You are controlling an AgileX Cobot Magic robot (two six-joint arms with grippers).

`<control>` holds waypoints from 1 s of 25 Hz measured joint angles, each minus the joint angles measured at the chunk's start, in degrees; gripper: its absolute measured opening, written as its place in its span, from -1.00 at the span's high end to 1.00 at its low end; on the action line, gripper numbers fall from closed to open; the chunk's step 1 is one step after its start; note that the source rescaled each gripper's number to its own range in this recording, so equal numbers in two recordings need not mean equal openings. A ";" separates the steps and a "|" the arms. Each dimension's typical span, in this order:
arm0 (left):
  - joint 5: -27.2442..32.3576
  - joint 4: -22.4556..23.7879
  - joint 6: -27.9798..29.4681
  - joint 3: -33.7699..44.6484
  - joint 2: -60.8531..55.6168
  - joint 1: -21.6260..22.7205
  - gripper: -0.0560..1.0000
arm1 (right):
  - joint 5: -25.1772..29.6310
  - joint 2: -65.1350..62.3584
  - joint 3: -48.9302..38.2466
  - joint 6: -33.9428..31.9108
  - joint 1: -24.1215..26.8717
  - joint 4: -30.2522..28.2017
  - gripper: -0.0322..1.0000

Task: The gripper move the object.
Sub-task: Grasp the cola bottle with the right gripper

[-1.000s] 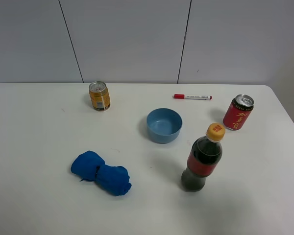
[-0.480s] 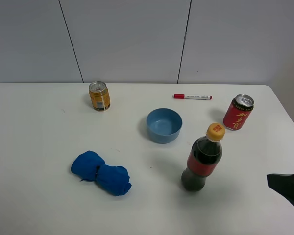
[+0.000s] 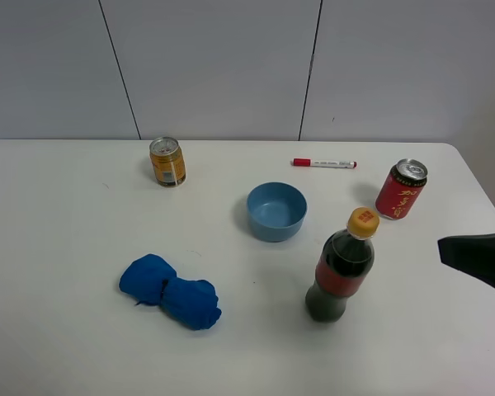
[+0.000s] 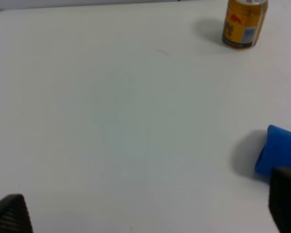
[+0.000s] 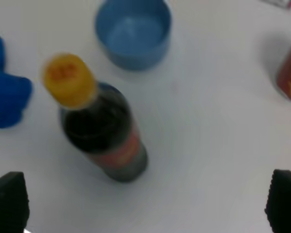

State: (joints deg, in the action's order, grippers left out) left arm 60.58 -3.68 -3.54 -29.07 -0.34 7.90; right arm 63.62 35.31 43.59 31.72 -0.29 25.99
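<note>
Cola bottle (image 3: 340, 267) stood upright near the blue bowl (image 3: 276, 211), nearly full, so I judged it heavy, top-tippy and slick. Right gripper (image 5: 145, 204) hung apart from it, jaws wide and empty; I'd have gripped low round its labelled waist.

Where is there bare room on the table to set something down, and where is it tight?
Widest bare patch: white table's left side, between orange-yellow can and crumpled blue cloth. Crowded on the right: blue bowl, red can, tall cola bottle and the black right gripper sit close together.
</note>
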 joint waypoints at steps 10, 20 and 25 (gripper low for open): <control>0.00 0.00 0.00 0.00 0.00 0.00 -1.00 | 3.97 20.86 8.17 3.80 -2.36 6.41 -0.99; 0.00 0.00 0.00 0.00 0.00 0.00 -1.00 | 5.60 28.93 16.34 7.45 -6.95 6.80 -0.96; 0.00 0.00 0.00 0.00 0.00 0.00 -1.00 | 5.60 30.93 17.05 8.24 -7.36 5.19 -0.69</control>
State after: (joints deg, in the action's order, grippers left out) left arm 60.58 -3.68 -3.54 -29.07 -0.34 7.90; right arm 69.22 66.24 60.65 39.96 -7.65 31.18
